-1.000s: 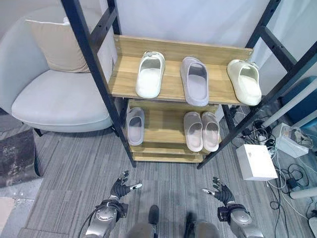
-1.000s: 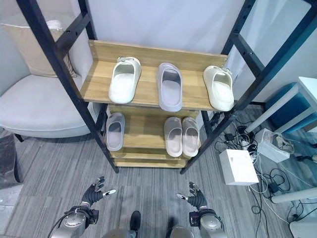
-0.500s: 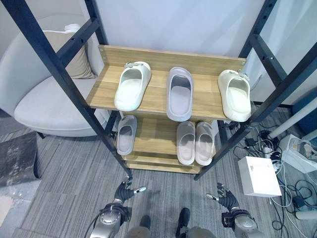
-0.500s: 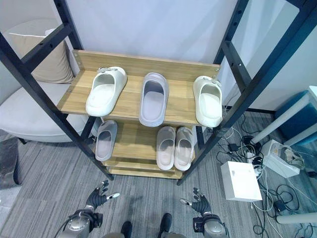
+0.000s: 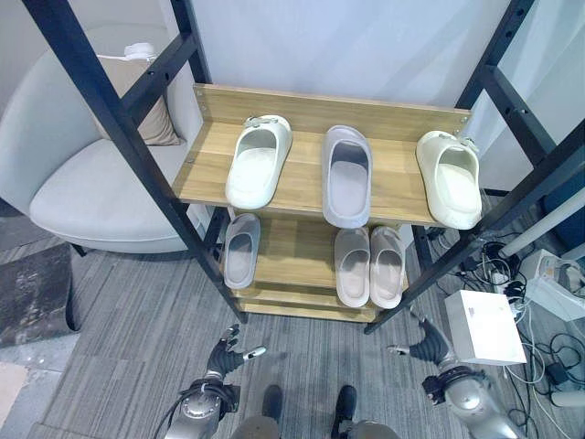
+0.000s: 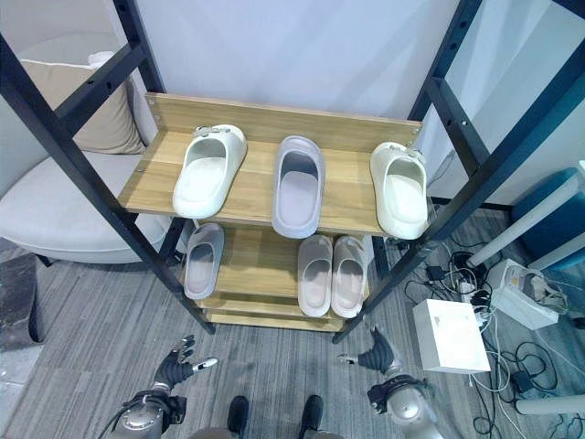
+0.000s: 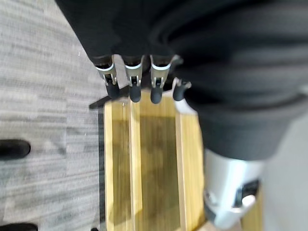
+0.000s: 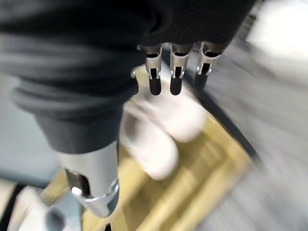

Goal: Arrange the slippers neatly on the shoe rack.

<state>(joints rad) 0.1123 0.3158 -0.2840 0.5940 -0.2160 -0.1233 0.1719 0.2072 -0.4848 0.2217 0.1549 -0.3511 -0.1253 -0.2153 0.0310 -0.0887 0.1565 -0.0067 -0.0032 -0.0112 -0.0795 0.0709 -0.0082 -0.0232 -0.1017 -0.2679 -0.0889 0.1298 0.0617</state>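
Observation:
The shoe rack (image 5: 302, 197) holds three slippers on its upper wooden shelf: a white one (image 5: 259, 160) at left, a lilac one (image 5: 346, 174) in the middle and a cream one (image 5: 449, 178) at right. On the lower shelf a single grey slipper (image 5: 241, 249) lies at left and a pinkish pair (image 5: 369, 265) at right. My left hand (image 5: 224, 352) hangs open low over the floor in front of the rack. My right hand (image 5: 425, 343) is open too, near the rack's front right post. Past its fingers (image 8: 175, 79) the right wrist view shows the pinkish pair (image 8: 159, 134).
A grey armchair (image 5: 101, 183) with a beige cushion (image 5: 151, 114) stands left of the rack. A white box (image 5: 484, 325), cables and a power strip (image 5: 548, 293) lie on the floor at right. A dark mat (image 5: 32, 293) lies at far left.
The camera has shifted a little. My right hand has risen and moved forward toward the rack's right post. The left hand stays about where it was.

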